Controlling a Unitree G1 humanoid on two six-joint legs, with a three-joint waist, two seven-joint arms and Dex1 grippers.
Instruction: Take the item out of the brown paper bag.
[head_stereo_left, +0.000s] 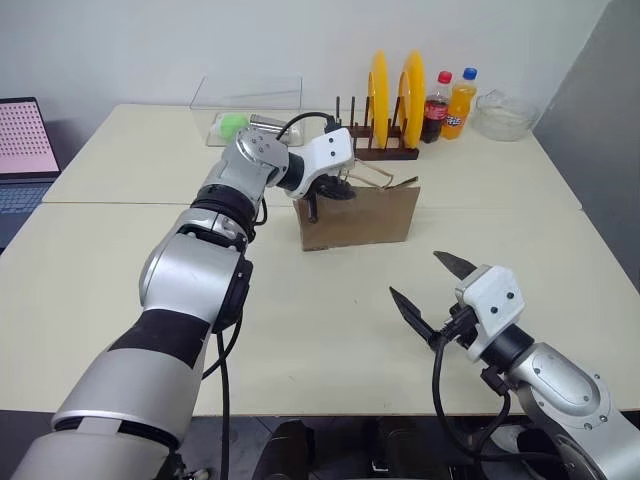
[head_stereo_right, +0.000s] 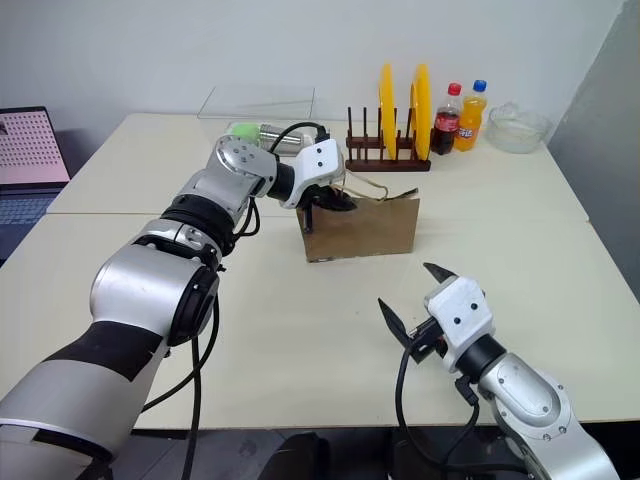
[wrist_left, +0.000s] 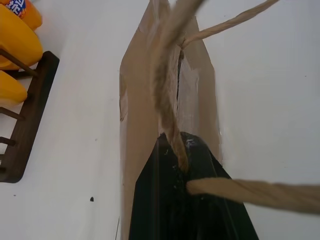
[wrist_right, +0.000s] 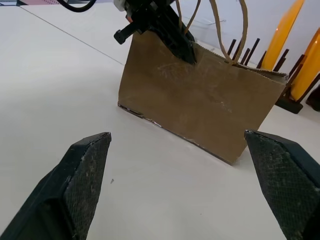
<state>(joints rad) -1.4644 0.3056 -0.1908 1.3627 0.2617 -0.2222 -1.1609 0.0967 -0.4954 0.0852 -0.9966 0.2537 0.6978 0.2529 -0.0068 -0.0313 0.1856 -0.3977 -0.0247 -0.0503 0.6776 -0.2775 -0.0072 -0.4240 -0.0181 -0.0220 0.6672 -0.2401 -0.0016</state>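
The brown paper bag stands upright at the middle of the table, its tan loop handles sticking up. My left gripper is shut, its black fingers slanting down onto the bag's top rim at its left end, among the handles. The bag's mouth is pressed nearly flat. The item is hidden. My right gripper hovers open over the table's near side, in front of the bag and apart from it, with nothing between its fingers.
Behind the bag stands a dark wooden rack with two yellow plates. To its right are a cola bottle, an orange soda bottle and a glass bowl. A clear box sits at the back left, a laptop at far left.
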